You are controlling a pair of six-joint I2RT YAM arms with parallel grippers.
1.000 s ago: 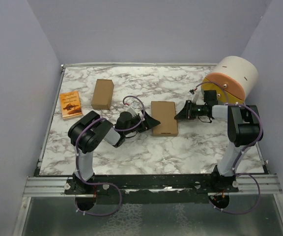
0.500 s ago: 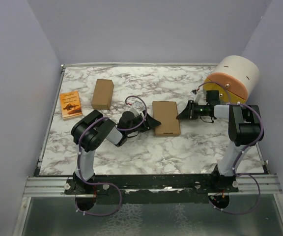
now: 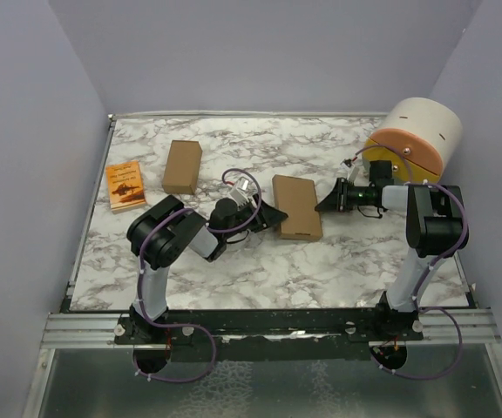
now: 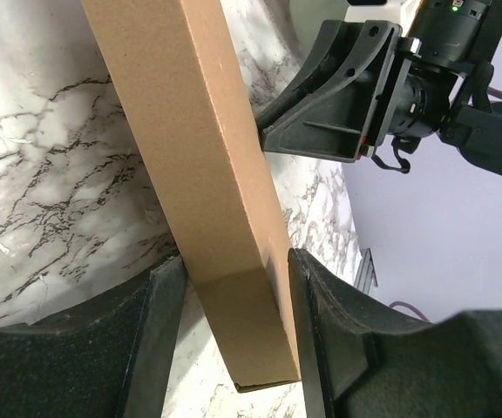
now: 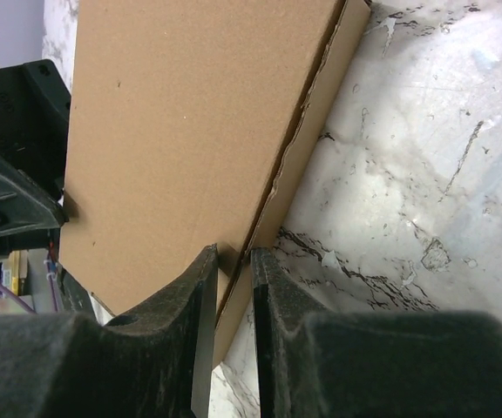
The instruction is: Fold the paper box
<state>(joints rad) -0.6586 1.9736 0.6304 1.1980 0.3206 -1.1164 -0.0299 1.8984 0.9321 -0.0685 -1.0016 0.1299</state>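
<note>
Paper box (image 3: 296, 207): left gripper (image 4: 229, 300) straddles its left edge, right gripper (image 5: 234, 261) pinches its side edge.

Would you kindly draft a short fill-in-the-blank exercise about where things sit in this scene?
1. The paper box lies between the two ____.
2. The small orange booklet lies near the table's ____ edge.
3. The narrower cardboard box lies between the booklet and the ____ box.
4. The table has a ____ pattern.

Missing words: grippers; left; paper; marble

Marble table (image 3: 321, 270), paper box (image 3: 296, 206), narrower box (image 3: 182, 166), orange, seemingly printed booklet (image 3: 125, 185)
</note>
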